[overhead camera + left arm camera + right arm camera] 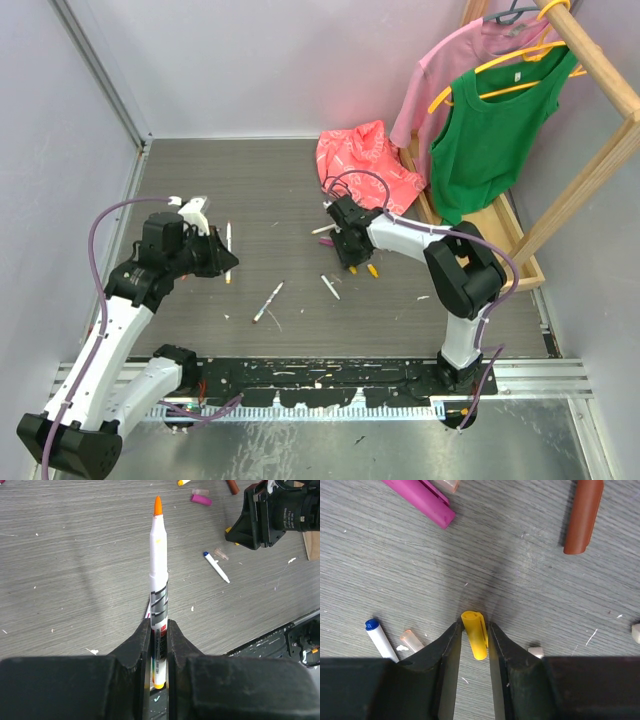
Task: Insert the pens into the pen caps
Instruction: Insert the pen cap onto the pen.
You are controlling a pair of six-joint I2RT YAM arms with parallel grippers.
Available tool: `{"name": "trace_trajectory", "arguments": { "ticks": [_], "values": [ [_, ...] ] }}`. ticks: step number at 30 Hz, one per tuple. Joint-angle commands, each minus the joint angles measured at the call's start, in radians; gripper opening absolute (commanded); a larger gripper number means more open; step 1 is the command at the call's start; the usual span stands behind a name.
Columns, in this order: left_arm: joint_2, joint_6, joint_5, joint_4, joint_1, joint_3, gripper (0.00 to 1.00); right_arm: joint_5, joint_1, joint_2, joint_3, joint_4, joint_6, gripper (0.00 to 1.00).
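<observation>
Top external, my listing, large to small:

- Table (260, 190): grey, carries everything below.
- Rack (590, 170): wooden, far right, hung with a green top (490, 130) and a pink shirt (440, 70).
- Red cloth (365, 160): crumpled at the back, beside the rack.
- Left gripper (159, 630): clamped on the orange pen (159, 570). I see the barrel pinched low and the uncapped tip pointing away over the table.
- Right gripper (474, 630): fingers closing around the yellow cap (476, 636), right at the tabletop.
- Loose pen (268, 300): flat between the arms.
- Blue pen (379, 640): flat, just left of the right fingers.
- Purple cap (420, 497) and red cap (582, 517): lying beyond the yellow one, apart.
</observation>
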Motion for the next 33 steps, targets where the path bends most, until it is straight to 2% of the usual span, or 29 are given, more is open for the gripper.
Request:
{"name": "trace_trajectory", "arguments": {
  "ticks": [1, 8, 14, 21, 25, 33],
  "values": [
    [-0.001, 0.018, -0.011, 0.012, -0.001, 0.007, 0.00, 0.033, -0.004, 0.018, 0.022, -0.026, -0.010, 0.32],
    [0.001, 0.009, 0.033, 0.038, 0.000, -0.007, 0.00, 0.049, -0.004, -0.025, -0.006, -0.026, 0.007, 0.15],
    [0.011, -0.011, 0.105, 0.066, 0.000, -0.019, 0.00, 0.020, -0.004, -0.195, -0.043, 0.025, 0.019, 0.01],
    [0.024, -0.063, 0.196, 0.053, 0.000, -0.006, 0.00, -0.019, -0.004, -0.441, -0.138, 0.108, 0.095, 0.00],
    [0.016, -0.084, 0.279, 0.077, -0.001, -0.011, 0.00, -0.100, -0.004, -0.563, -0.207, 0.182, 0.155, 0.00],
    [-0.053, -0.110, 0.212, 0.106, -0.020, 0.009, 0.00, -0.193, -0.004, -0.756, -0.340, 0.339, 0.306, 0.00]
  ]
}}
